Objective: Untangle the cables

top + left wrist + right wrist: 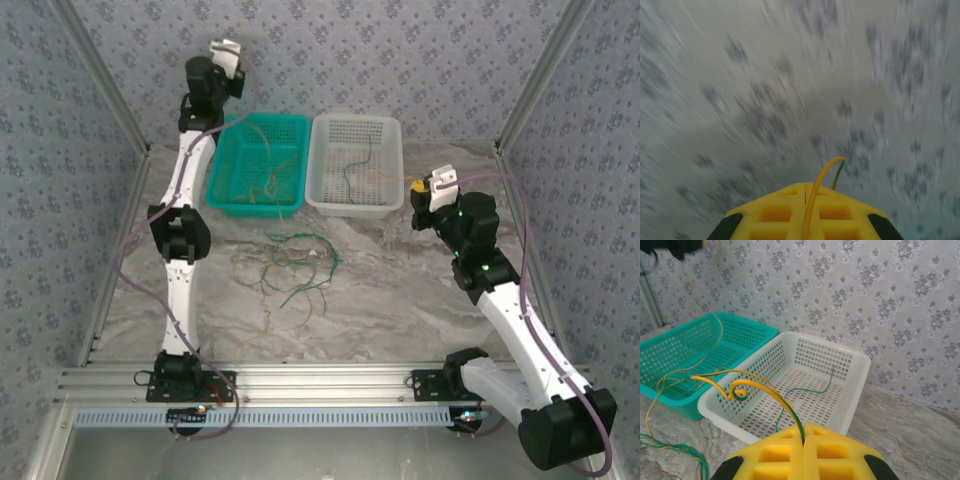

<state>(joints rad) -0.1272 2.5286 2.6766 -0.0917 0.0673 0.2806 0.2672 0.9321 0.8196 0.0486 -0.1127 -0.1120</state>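
Observation:
The cables lie in three places. A loose tangle of green and yellow-tan wires [290, 265] sits on the table in front of the baskets. A few yellow-tan strands lie in the teal basket [258, 160], and one green wire [810, 390] lies in the white basket [325, 190]. My left gripper [226, 55] is raised high at the back above the teal basket. It is shut on a yellow cable [816, 187] that hangs down toward that basket. My right gripper [804, 434] hovers just right of the white basket, shut on a curled yellow-and-green cable [747, 387].
The teal basket [670, 347] and the white basket [860, 370] stand side by side against the back wall. Patterned walls close in the back and both sides. Bare marbled tabletop [400, 290] lies between the tangle and the right arm.

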